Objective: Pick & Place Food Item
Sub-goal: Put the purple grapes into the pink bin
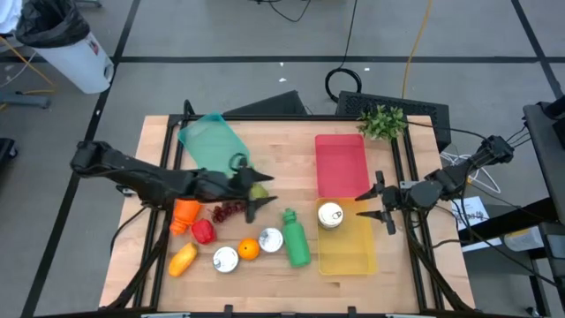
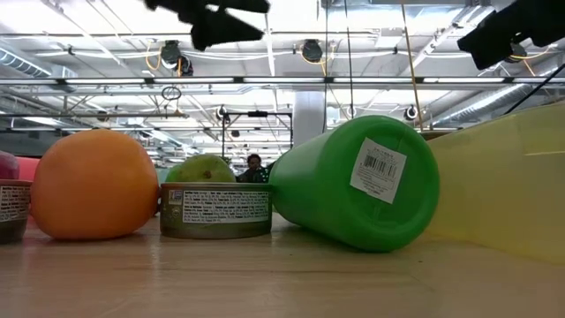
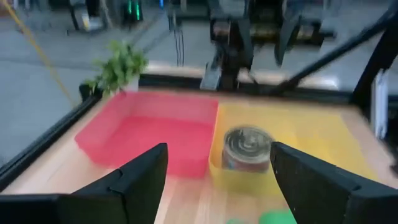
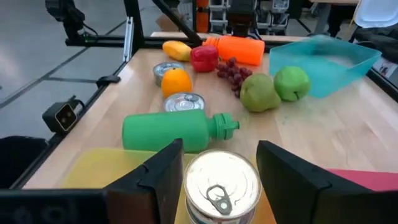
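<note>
Placement step: the right gripper (image 4: 221,171), fingers spread and unclenched, hovers near the tin can (image 1: 330,215) standing in the yellow bin (image 1: 353,256). Next, presumably, closing. The left gripper (image 1: 254,196), empty and spread, hovers near the pear (image 4: 259,93).

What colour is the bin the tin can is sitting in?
Yellow. The bin holding the can shows best in the high view.
</note>
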`<state>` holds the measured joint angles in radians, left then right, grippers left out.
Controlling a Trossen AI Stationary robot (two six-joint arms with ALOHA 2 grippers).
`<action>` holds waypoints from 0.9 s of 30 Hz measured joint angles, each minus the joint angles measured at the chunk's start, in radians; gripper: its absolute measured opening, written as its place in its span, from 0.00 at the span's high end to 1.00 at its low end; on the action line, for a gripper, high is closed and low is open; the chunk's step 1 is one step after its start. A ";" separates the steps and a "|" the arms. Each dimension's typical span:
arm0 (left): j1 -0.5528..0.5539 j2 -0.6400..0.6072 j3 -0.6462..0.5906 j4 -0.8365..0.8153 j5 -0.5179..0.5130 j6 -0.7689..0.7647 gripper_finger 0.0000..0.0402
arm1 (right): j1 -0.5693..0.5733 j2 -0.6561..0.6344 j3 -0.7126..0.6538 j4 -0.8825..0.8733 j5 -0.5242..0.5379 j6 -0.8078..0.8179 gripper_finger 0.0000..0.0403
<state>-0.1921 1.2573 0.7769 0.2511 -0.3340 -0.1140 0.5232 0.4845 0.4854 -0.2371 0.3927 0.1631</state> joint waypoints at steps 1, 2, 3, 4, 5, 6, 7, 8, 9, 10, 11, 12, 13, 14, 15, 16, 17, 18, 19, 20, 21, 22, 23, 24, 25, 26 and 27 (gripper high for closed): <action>0.000 -0.040 -0.057 0.038 -0.001 -0.010 0.29 | 0.000 0.000 0.000 -0.003 0.000 0.000 0.54; -0.001 -0.073 -0.102 0.097 0.005 -0.028 0.30 | 0.000 -0.002 0.000 -0.006 0.000 0.000 0.55; -0.001 -0.097 -0.140 0.160 0.020 -0.055 0.30 | 0.000 -0.004 0.000 -0.015 0.000 0.000 0.55; -0.001 -0.122 -0.181 0.198 0.026 -0.094 0.31 | 0.000 -0.006 0.000 -0.025 0.000 0.001 0.55; -0.002 -0.141 -0.217 0.211 0.027 -0.143 0.31 | 0.000 -0.006 0.000 -0.025 0.000 0.003 0.56; -0.006 -0.151 -0.243 0.225 0.035 -0.197 0.31 | 0.000 -0.006 0.000 -0.025 0.000 0.005 0.56; -0.007 -0.159 -0.262 0.230 0.053 -0.239 0.32 | 0.000 -0.006 0.000 -0.029 0.000 0.006 0.56; -0.008 -0.169 -0.281 0.220 0.066 -0.258 0.32 | 0.000 -0.006 0.000 -0.030 0.000 0.008 0.57; -0.008 -0.175 -0.296 0.208 0.075 -0.258 0.32 | 0.000 -0.005 0.000 -0.029 0.000 0.008 0.57; -0.008 -0.176 -0.302 0.199 0.077 -0.254 0.32 | 0.000 -0.006 0.000 -0.029 0.000 0.007 0.57; -0.008 -0.174 -0.302 0.179 0.083 -0.271 0.32 | 0.000 -0.006 0.000 -0.029 0.000 0.006 0.57; -0.008 -0.174 -0.301 0.145 0.093 -0.300 0.31 | 0.000 -0.006 0.000 -0.026 0.000 0.007 0.57; -0.008 -0.174 -0.292 0.099 0.110 -0.324 0.31 | 0.000 -0.006 0.000 -0.024 0.000 0.007 0.57; -0.008 -0.173 -0.269 0.040 0.132 -0.336 0.32 | 0.000 -0.006 0.000 -0.024 -0.001 0.008 0.57; -0.010 -0.171 -0.237 -0.041 0.145 -0.334 0.32 | 0.000 -0.005 0.000 -0.024 0.000 0.008 0.57; -0.014 -0.171 -0.199 -0.152 0.146 -0.327 0.33 | 0.000 -0.004 0.000 -0.024 0.000 0.008 0.57; -0.020 -0.169 -0.157 -0.276 0.137 -0.320 0.33 | 0.000 -0.004 0.000 -0.024 0.000 0.008 0.57; -0.025 -0.161 -0.109 -0.405 0.115 -0.318 0.34 | 0.000 -0.004 0.000 -0.026 0.000 0.008 0.57; -0.031 -0.154 -0.064 -0.522 0.086 -0.326 0.35 | 0.000 -0.004 0.000 -0.027 0.001 0.008 0.57; -0.039 -0.143 -0.024 -0.626 0.052 -0.344 0.36 | 0.000 -0.003 0.000 -0.026 0.001 0.007 0.57; -0.046 -0.131 0.011 -0.720 0.024 -0.377 0.36 | 0.000 -0.003 -0.001 -0.024 0.001 0.007 0.57; -0.051 -0.117 0.038 -0.803 0.006 -0.416 0.37 | 0.000 -0.003 -0.005 -0.020 0.001 0.006 0.57; -0.057 -0.105 0.054 -0.882 -0.001 -0.463 0.37 | 0.000 -0.003 -0.009 -0.020 0.002 0.007 0.57; -0.063 -0.089 0.061 -0.946 0.000 -0.509 0.38 | 0.000 -0.003 -0.014 -0.021 0.005 0.007 0.57; -0.066 -0.070 0.061 -0.983 0.005 -0.555 0.38 | 0.000 -0.003 -0.020 -0.021 0.005 0.007 0.57; -0.070 -0.051 0.061 -0.999 0.021 -0.597 0.38 | 0.000 -0.002 -0.026 -0.021 0.005 0.007 0.57; -0.072 -0.032 0.057 -1.009 0.038 -0.633 0.38 | 0.000 -0.002 -0.032 -0.021 0.007 0.007 0.57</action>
<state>-0.2638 1.2257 0.8343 -0.7582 -0.2956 -0.7466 0.5232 0.4824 0.4536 -0.2577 0.3996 0.1703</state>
